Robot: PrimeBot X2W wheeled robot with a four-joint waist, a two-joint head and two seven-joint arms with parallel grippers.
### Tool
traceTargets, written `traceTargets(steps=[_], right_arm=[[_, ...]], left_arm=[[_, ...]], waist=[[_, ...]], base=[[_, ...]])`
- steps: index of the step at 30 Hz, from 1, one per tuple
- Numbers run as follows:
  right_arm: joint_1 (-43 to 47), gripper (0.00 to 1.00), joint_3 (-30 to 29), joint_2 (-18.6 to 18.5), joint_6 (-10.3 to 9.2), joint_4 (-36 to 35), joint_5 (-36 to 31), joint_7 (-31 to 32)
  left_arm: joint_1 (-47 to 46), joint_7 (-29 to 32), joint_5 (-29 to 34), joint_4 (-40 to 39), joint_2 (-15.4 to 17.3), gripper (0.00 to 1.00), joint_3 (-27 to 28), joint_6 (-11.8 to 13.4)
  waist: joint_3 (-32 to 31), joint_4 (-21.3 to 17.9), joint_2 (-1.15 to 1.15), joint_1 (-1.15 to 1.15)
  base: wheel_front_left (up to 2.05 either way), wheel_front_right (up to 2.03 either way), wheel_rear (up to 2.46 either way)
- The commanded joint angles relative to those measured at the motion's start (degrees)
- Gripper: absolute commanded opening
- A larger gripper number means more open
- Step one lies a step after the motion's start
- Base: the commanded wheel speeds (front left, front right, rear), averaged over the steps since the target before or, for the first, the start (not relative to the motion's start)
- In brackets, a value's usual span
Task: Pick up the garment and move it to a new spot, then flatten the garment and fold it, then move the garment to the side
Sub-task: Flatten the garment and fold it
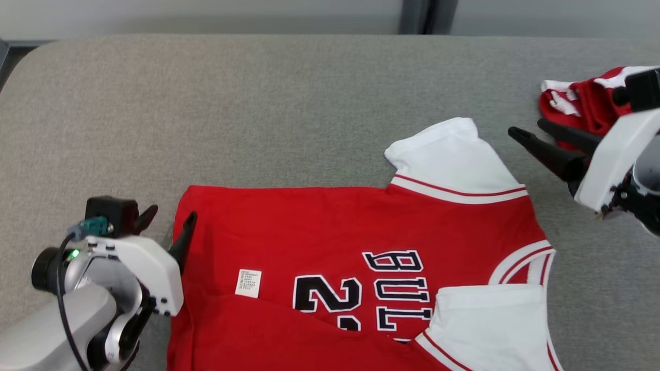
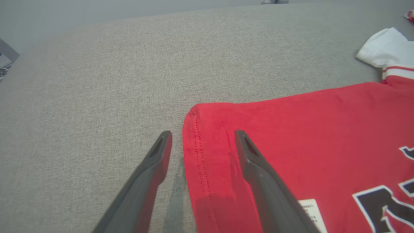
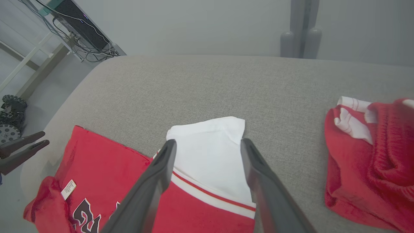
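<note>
Two grippers were seen with jaws wide apart and nothing held. The left gripper [image 2: 203, 134] was set astride the hem corner of the red knit jersey with white sleeves [image 1: 335, 226], one finger over bare table and the other over red cloth. Contact with the cloth could not be confirmed. The right gripper [image 3: 208, 142] was held above the far white sleeve [image 1: 454, 154], apart from it.

The jersey was laid on the grey woven-fabric table [image 1: 258, 103], front and centre, hem towards the left gripper and neck towards the right.

Progress as judged:
- Relocation was probably done.
- Flattening was partly done. The far half was lying smooth, but a near flap was lapped over the black-and-white lettering [image 1: 392, 288], and the near hem corner looked bunched in the right wrist view.
- Folding proper and the move to the side were taken as outstanding.

Materials:
- The jersey was read as thin, matte and limp, with a double-stitched hem, striped white trim and a small white sewn label [image 1: 248, 283].
- A second, crumpled red-and-white garment [image 3: 372, 161] was noted well off to the right, with a thicker, fuzzier pile.
- The table cover was seen as a coarse, even weave with rounded corners.
</note>
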Motion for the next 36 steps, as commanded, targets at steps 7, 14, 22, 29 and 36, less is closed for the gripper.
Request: traceTargets(steps=[7,14,22,29,36], right_arm=[[-7.3,1.0,1.0,4.7,0.03,9.4,-1.6,8.3],[-11.1,1.0,1.4,7.7,0.04,18.0,-1.2,15.2],[-12.1,1.0,1.8,9.9,0.03,23.2,0.3,21.0],[-11.4,1.0,2.2,11.9,0.02,25.4,1.7,24.4],[-10.5,0.0,2.3,12.4,0.04,23.2,2.2,24.9]], left_arm=[[-7.0,5.0,-0.5,6.9,-4.7,1.0,-0.4,-3.6],[-11.1,6.6,0.7,9.7,-7.9,1.0,-1.2,-5.9],[-13.0,7.2,1.1,11.3,-9.1,1.0,-1.6,-7.9],[-14.5,7.2,1.5,12.2,-9.9,1.0,-1.8,-8.8],[-15.0,7.6,1.6,13.3,-10.4,1.0,-2.1,-9.5]], waist=[[5.5,3.9,0.0,0.0],[8.8,5.8,0.0,0.0],[10.0,6.6,0.0,0.0],[11.2,6.7,0.0,0.0],[11.2,6.6,0.0,0.0]], base=[[0.0,0.0,0.0],[0.0,0.0,0.0],[0.0,0.0,0.0],[0.0,0.0,0.0],[0.0,0.0,0.0]])
